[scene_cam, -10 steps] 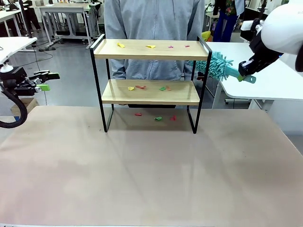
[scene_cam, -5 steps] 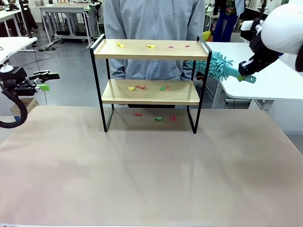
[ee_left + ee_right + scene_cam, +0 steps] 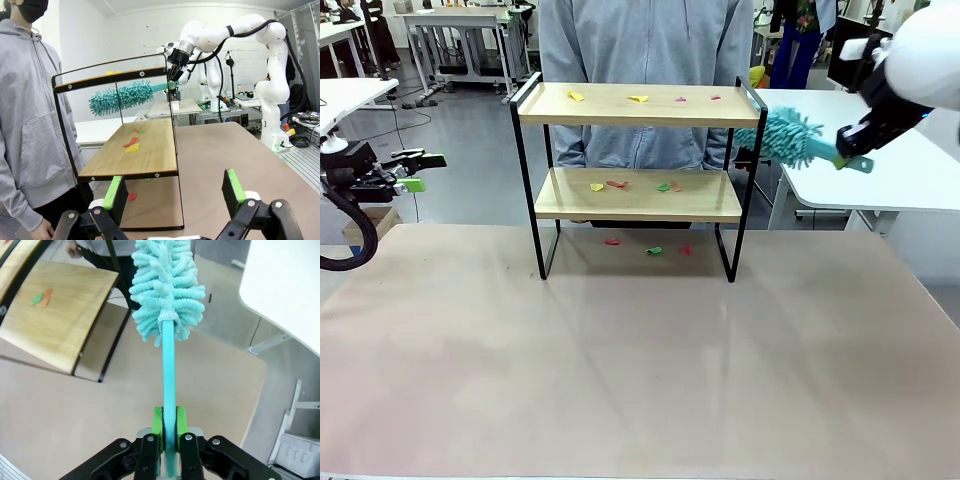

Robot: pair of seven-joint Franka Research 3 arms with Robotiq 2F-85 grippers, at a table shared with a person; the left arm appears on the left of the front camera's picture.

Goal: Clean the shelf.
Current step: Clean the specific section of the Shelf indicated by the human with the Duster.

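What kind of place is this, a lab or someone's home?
Most likely a robotics lab or workshop. Rows of metal-framed work benches stand on a grey floor behind the person, and the right gripper holds a teal duster beside a shelf strewn with coloured scraps.

Beyond my beige desk (image 3: 640, 380) I see a glossy grey floor (image 3: 470, 170). White tables (image 3: 350, 95) stand far left, and another white table (image 3: 910, 180) stands at right.

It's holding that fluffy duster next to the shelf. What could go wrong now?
The duster hangs beside the shelf, near its raised rail; it might snag there and shove the shelf. Sweeping could flick the scraps at the person. The right claw pinches a thin handle, which might twist.
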